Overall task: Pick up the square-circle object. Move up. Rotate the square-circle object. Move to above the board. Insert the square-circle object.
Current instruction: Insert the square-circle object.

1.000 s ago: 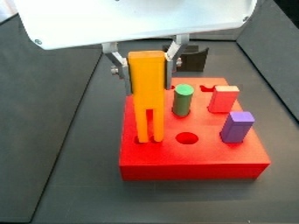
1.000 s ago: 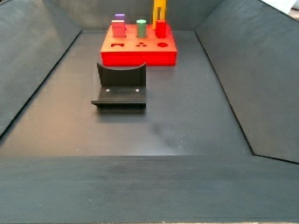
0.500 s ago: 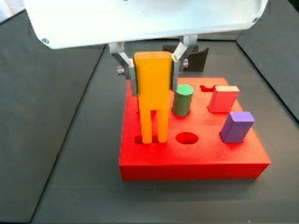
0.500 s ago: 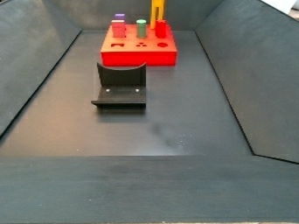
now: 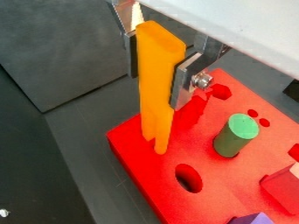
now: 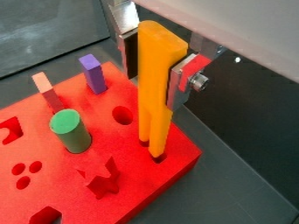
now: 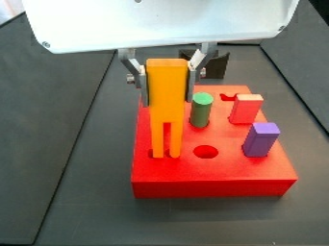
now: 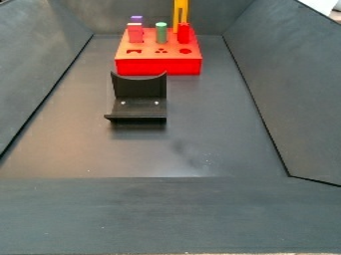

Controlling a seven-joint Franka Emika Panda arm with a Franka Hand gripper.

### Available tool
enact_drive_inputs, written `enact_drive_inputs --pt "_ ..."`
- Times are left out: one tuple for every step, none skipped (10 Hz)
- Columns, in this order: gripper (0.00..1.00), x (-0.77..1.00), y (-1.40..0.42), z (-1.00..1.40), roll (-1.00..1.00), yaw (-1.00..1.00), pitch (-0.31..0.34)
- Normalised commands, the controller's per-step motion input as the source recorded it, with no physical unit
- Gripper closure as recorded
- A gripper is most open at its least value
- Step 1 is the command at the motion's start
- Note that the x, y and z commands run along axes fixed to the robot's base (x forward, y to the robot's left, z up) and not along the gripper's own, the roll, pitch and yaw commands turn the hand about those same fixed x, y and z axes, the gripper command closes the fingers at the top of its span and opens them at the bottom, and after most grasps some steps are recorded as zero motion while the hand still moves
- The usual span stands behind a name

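1. on the dark floor, at its far end in a side view, sits the board (image 7: pixel 213 171), a thick red block with shaped holes on top; that keeps the holes facing up toward the arm.
2. nearer the camera in that far view stands the fixture (image 8: pixel 136 97), well apart from the board and out of the way.
3. upright over the board's near-left part is the piece (image 7: pixel 164 104), long and orange, block end up, two legs pointing down; in a wrist view its lower end (image 6: pixel 153 156) appears to be still just outside the holes.
4. around the piece's upper part is the end effector (image 7: pixel 164 73), fingers (image 5: pixel 187 77) closed against its flat sides, gripping it high so the legs stay free to go down. judging by this, the legs are still being lined up with the holes.
5. beside the piece stands the green peg (image 7: pixel 202 109), close but not touching; a red peg (image 7: pixel 248 108) and a purple peg (image 7: pixel 263 138) are farther right, so the descent must stay vertical.
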Motion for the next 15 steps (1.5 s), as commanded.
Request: enact_drive_inputs --pt "1.00 -0.03 0.09 -0.08 0.00 -0.07 0.136" --pt "1.00 0.00 0.03 -0.07 0.01 -0.05 0.134" --pt "1.00 0.00 0.02 -0.07 0.04 -0.06 0.099" --pt "1.00 -0.09 0.01 -0.08 0.08 -0.12 0.151" --pt "1.00 -0.13 0.00 -0.09 0.04 -0.10 0.124" --pt "1.00 -0.15 0.03 -0.07 0.06 -0.08 0.083" --pt "1.00 -0.15 0.03 -0.08 0.07 -0.07 0.067" --pt "1.00 0.00 0.00 -0.18 0.00 -0.08 0.020" --pt "1.00 0.09 -0.01 -0.37 0.00 -0.06 0.004" --pt "1.00 0.18 -0.03 -0.44 -0.01 -0.05 0.000" --pt "1.00 0.19 -0.03 -0.44 0.00 -0.01 0.000" --pt "1.00 0.23 -0.05 -0.46 0.00 -0.01 0.004" --pt "1.00 0.25 -0.07 -0.45 0.00 -0.01 0.004" --pt "1.00 0.22 -0.05 -0.47 0.00 -0.02 0.000" --pt "1.00 0.19 -0.02 -0.51 0.00 -0.02 0.000"
